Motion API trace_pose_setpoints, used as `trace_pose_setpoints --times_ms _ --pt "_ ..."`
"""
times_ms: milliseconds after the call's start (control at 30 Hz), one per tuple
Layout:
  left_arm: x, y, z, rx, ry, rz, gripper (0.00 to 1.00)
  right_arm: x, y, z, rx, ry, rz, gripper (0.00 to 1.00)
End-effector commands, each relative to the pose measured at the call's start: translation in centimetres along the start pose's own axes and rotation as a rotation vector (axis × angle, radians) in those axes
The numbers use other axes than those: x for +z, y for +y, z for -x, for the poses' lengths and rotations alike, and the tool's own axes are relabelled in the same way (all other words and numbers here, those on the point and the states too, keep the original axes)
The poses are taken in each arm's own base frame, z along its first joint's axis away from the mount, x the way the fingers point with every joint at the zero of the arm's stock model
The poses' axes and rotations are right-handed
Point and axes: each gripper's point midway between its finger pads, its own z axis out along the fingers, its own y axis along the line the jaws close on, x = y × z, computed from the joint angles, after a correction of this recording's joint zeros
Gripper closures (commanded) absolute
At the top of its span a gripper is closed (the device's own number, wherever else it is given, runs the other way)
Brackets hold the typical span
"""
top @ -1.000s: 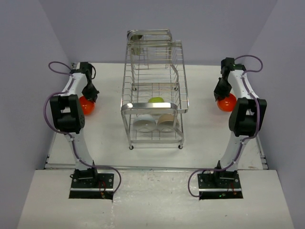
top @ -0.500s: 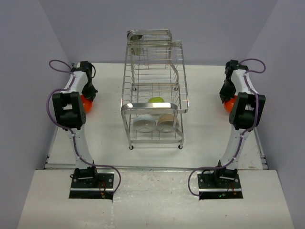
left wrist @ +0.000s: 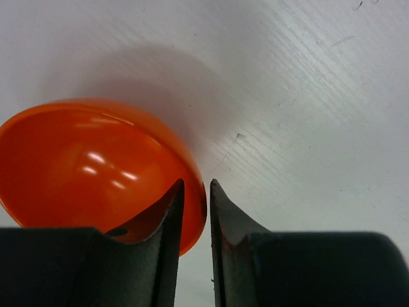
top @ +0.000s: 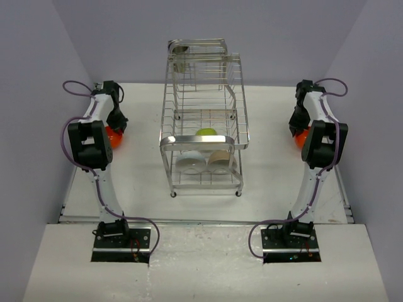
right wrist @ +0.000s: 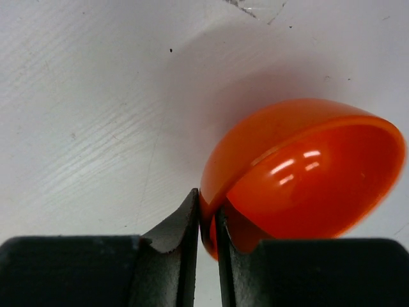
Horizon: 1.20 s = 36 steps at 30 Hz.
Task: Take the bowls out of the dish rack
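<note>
Up close on the white table (top: 138, 182), the dish rack (top: 196, 140) stands midway between the two arms. A white bowl (top: 190, 165) and a beige bowl (top: 220, 162) sit side by side on its lowest shelf, white on the left. One shelf up, a small green bowl (top: 206, 132) rests behind the front rim.

Out to either side, well apart from the rack, each arm has an orange bowl. The left gripper (left wrist: 196, 183) is loosely open around the rim of the left orange bowl (left wrist: 89, 166), one finger inside and one outside, with the bowl tipped on edge above its shadow. The right gripper (right wrist: 206, 201) has its fingers on either side of the rim of the right orange bowl (right wrist: 307, 173), which is also tilted. At the rack's far top corner sits a metal cup (top: 180, 58).
</note>
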Motion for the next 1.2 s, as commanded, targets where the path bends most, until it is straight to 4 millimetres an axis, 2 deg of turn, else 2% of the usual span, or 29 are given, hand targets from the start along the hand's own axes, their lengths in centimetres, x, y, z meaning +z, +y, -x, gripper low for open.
trace_pose_setpoints --times_ms 0,67,133,167,300,433,667,700,767,800,833,867,900,933,967,1000,1033,1100,1133,1167 --pt "-0.7 -1.0 1.6 -0.029 -0.035 -0.057 0.76 -1.1 0.0 1.5 -0.006 -0.043 0.001 0.83" --pt "-0.6 -1.1 1.7 -0.033 -0.028 -0.065 0.73 -0.9 0.2 1.5 -0.007 -0.039 0.013 0.81" --pt "-0.8 -1.4 2.0 -0.036 -0.031 -0.078 0.68 -0.9 0.2 1.6 -0.007 -0.04 0.011 0.73" --pt "-1.2 -1.7 2.2 -0.044 -0.035 -0.094 0.62 -0.8 0.2 1.6 -0.009 -0.04 0.01 0.68" --pt "-1.7 -2.0 2.3 -0.054 -0.039 -0.113 0.61 -1.1 0.3 1.7 -0.005 -0.047 0.017 0.64" --pt "-3.1 -2.3 3.0 -0.078 -0.066 -0.143 0.56 -2.6 0.3 2.4 0.011 -0.089 0.039 0.6" --pt "-8.0 -2.4 4.7 -0.127 -0.159 -0.221 0.48 -8.2 0.1 3.9 0.042 -0.205 0.112 0.52" --pt "-8.5 -2.4 4.9 -0.129 -0.169 -0.227 0.47 -9.6 -0.2 4.1 0.051 -0.234 0.125 0.52" --pt "-10.1 -1.9 5.2 -0.135 -0.199 -0.233 0.46 -10.7 -0.2 3.8 0.056 -0.245 0.147 0.5" --pt "-10.5 -1.6 5.2 -0.138 -0.209 -0.231 0.46 -12.0 -0.2 3.7 0.059 -0.272 0.171 0.47" --pt "-10.9 -1.3 5.2 -0.139 -0.218 -0.222 0.46 -12.2 -0.1 3.3 0.058 -0.271 0.181 0.45" --pt "-12.2 -0.9 5.4 -0.143 -0.244 -0.229 0.46 -12.8 0.2 3.1 0.055 -0.275 0.199 0.45" --pt "-12.4 -0.5 4.9 -0.14 -0.243 -0.223 0.46 -14.1 0.3 2.8 0.055 -0.294 0.226 0.44" --pt "-12.9 -0.3 4.8 -0.143 -0.248 -0.228 0.46 -14.5 0.6 2.3 0.055 -0.293 0.244 0.43" --pt "-14.5 0.0 4.7 -0.147 -0.275 -0.253 0.46 -15.1 0.9 2.0 0.051 -0.302 0.266 0.43" --pt "-14.6 0.3 4.0 -0.146 -0.267 -0.258 0.46 -16.0 1.7 1.4 0.038 -0.31 0.303 0.37" --pt "-16.3 0.1 3.7 -0.151 -0.281 -0.309 0.46 -17.4 2.0 0.8 0.042 -0.334 0.339 0.37" --pt "-16.6 0.0 2.0 -0.155 -0.255 -0.346 0.48 -20.0 2.8 -0.8 0.017 -0.377 0.4 0.36" --pt "-18.3 -0.4 1.1 -0.149 -0.26 -0.411 0.48 -21.1 3.2 -1.0 0.014 -0.405 0.429 0.36" --pt "-17.9 -0.4 -0.3 -0.143 -0.234 -0.425 0.49 -22.0 3.7 -1.6 0.008 -0.415 0.471 0.36"
